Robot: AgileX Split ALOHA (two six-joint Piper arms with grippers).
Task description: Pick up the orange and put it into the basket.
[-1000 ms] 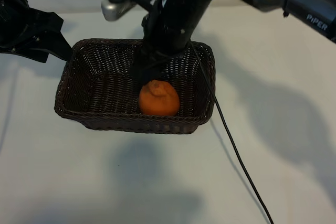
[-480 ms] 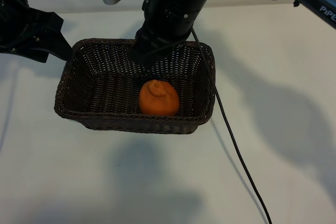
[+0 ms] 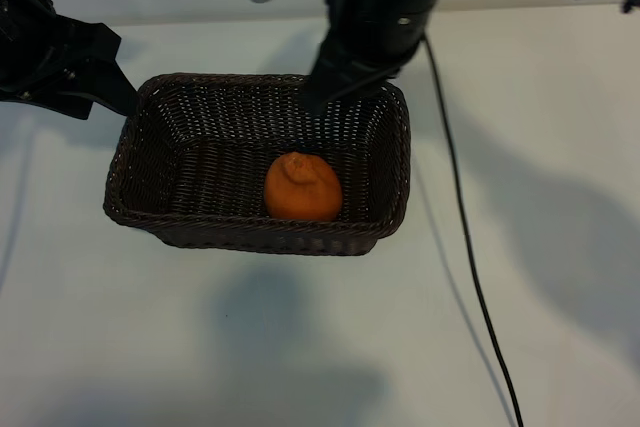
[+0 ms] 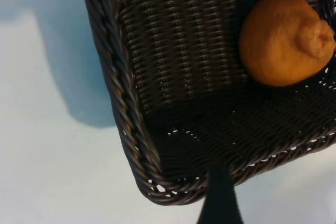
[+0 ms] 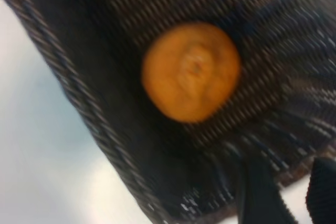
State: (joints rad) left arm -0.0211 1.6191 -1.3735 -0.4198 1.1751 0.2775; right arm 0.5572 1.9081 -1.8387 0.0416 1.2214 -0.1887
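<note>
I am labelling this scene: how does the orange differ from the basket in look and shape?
The orange is bright, matte and roundish with a knobbly bump; the basket is dark brown, woven and rectangular with rounded corners. The orange is solid, the basket open on top. The basket is several times wider and holds the orange. Both rest untouched.

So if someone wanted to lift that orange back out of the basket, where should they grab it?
Probably from straight above, pinching the orange across its round middle. It sits on the floor of the basket with its knobbly stem bump facing up, close to the near wall, so the woven sides block a sideways approach. The fingers should straddle the bump rather than press on it.
</note>
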